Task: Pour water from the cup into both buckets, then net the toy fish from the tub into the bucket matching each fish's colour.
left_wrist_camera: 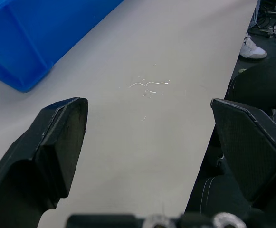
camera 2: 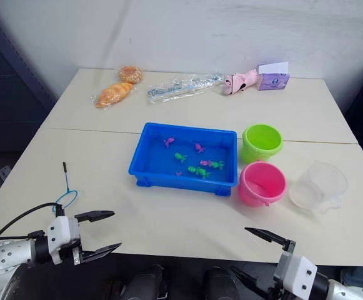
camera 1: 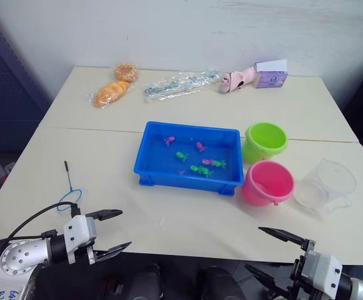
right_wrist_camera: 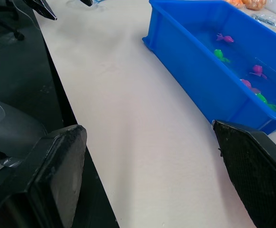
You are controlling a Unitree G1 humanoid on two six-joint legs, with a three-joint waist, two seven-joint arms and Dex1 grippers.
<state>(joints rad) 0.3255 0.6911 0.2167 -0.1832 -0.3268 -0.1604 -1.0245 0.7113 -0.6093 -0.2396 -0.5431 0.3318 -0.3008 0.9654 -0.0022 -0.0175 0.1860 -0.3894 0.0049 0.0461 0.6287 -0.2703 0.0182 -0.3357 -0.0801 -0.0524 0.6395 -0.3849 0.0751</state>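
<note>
The left gripper and right gripper wait wide apart at the near table edge, holding nothing. The cup sits beside the pink bucket. The right one should grab it gently and keep it level.

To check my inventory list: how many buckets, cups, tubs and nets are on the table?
Buckets: 2 (green bucket, pink bucket)
Cup: 1
Tub: 1
Net: 1
Total: 5
</note>
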